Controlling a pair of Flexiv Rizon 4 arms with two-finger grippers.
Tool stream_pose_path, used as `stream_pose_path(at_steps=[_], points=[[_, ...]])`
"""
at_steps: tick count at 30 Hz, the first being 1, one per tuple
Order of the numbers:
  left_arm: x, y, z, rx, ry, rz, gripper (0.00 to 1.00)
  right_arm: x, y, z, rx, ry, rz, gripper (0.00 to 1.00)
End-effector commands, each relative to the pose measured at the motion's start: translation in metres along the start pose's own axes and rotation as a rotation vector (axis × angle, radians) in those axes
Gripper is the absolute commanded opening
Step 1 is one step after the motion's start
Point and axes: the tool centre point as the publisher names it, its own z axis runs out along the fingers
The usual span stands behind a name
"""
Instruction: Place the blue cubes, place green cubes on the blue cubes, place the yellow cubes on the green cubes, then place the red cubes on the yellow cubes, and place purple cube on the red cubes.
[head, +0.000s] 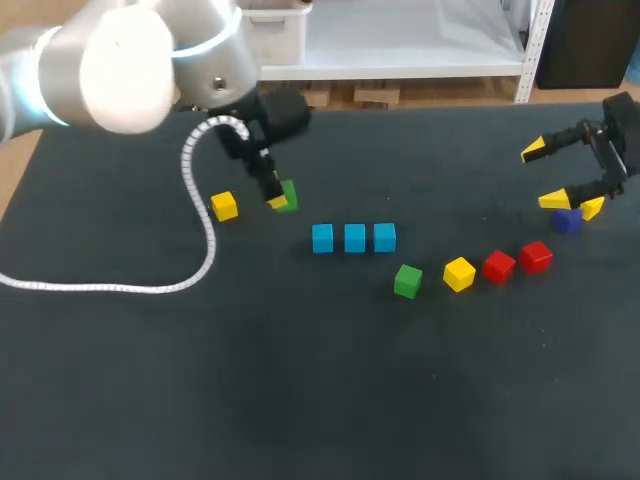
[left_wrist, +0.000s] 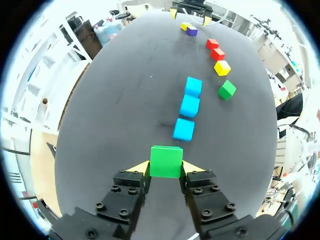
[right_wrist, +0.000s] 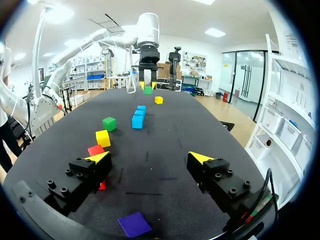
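Three blue cubes (head: 354, 238) sit in a row on the worktop (head: 300, 400) as the base layer. My left hand (left_wrist: 166, 169) pinches a green cube (head: 288, 194) just short of that row, ready to top it. My right hand (right_wrist: 150, 160) hangs spread by the purple cube (right_wrist: 134, 224), which I judge goes last.

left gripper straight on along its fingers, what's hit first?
Either the table or the nearest blue cube, just ahead of the held green cube; depth is unclear, so I can't tell which comes first.
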Motion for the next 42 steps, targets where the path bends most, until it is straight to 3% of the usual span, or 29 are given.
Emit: stream_pose_path(at_steps=[1, 17, 30, 42], points=[[-0.015, 0.0, 0.006, 0.004, 0.058, 0.0, 0.0, 0.0, 0.001, 0.0, 0.002, 0.001, -0.001, 1.0], [-0.056, -0.021, 0.02, -0.015, 0.046, 0.072, 0.0, 0.0, 0.001, 0.0, 0.002, 0.001, -0.001, 1.0], [-0.054, -0.043, 0.032, 0.015, 0.06, 0.102, 0.0, 0.0, 0.001, 0.0, 0.002, 0.001, -0.001, 1.0], [-0.048, -0.034, 0.04, 0.023, 0.083, 0.111, 0.0, 0.0, 0.001, 0.0, 0.002, 0.001, -0.001, 1.0]])
